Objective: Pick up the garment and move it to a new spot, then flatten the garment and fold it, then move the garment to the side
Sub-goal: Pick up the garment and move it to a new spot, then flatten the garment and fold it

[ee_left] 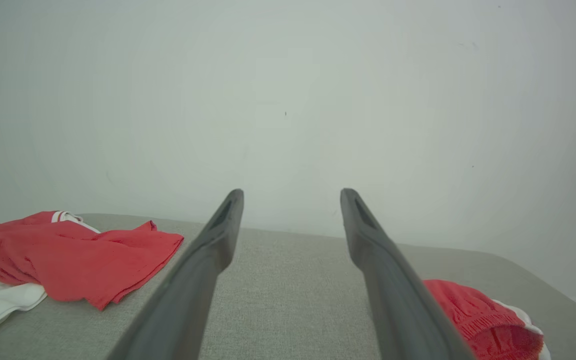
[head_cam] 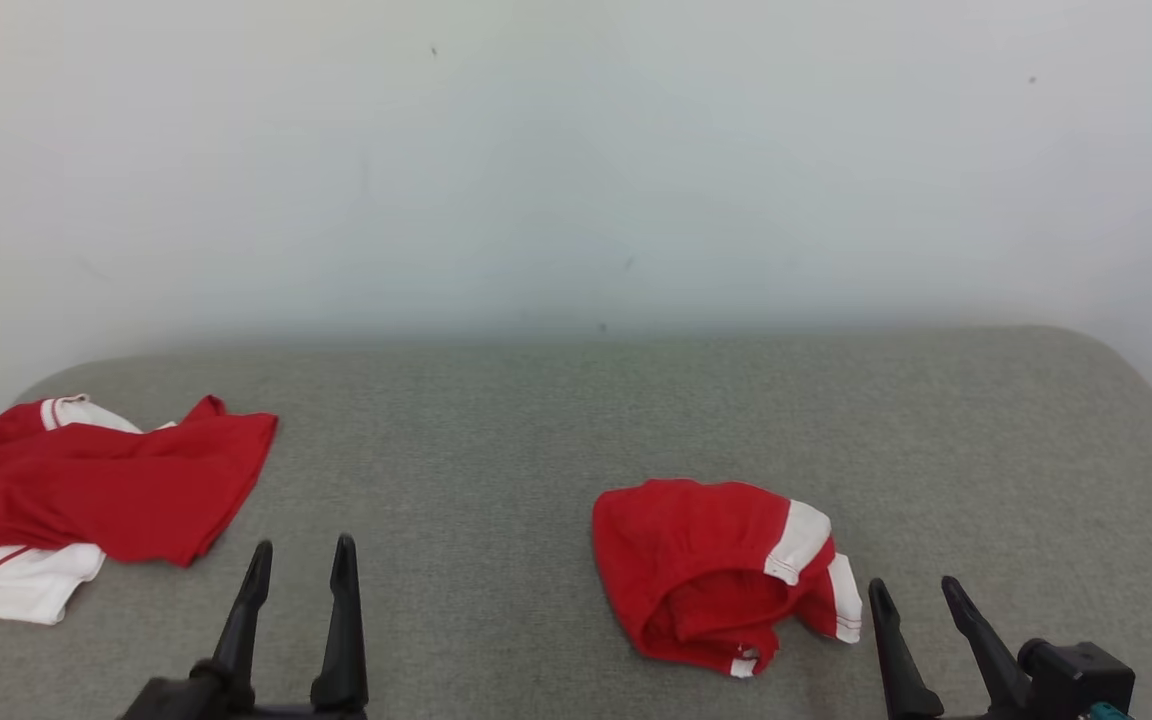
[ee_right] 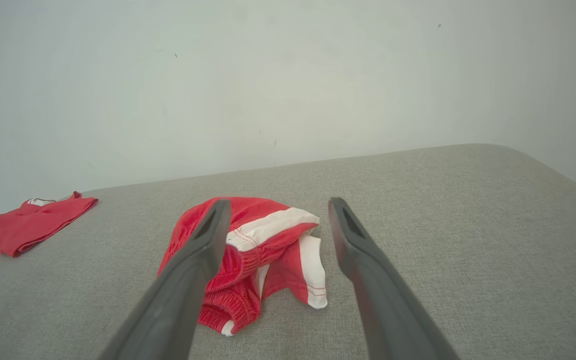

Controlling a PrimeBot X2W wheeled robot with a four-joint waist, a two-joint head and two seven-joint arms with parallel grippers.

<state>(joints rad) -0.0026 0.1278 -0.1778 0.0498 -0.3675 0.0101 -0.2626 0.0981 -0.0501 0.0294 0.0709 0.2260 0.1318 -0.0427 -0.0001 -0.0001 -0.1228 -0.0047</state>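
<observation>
Garment (head_cam: 711,570), red-and-white, crumpled just left of right gripper (head_cam: 914,584). Fingers apart on both it and left gripper (head_cam: 302,545), holding nothing. Pick-up seemingly pending; calls for pinching a fold.

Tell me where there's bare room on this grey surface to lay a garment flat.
The widest bare stretch of the grey surface lies between the spread red garment at the left edge and the crumpled red garment, back to the wall. Another lies right of it, toward the rounded corner. Crowded: the left edge.
</observation>
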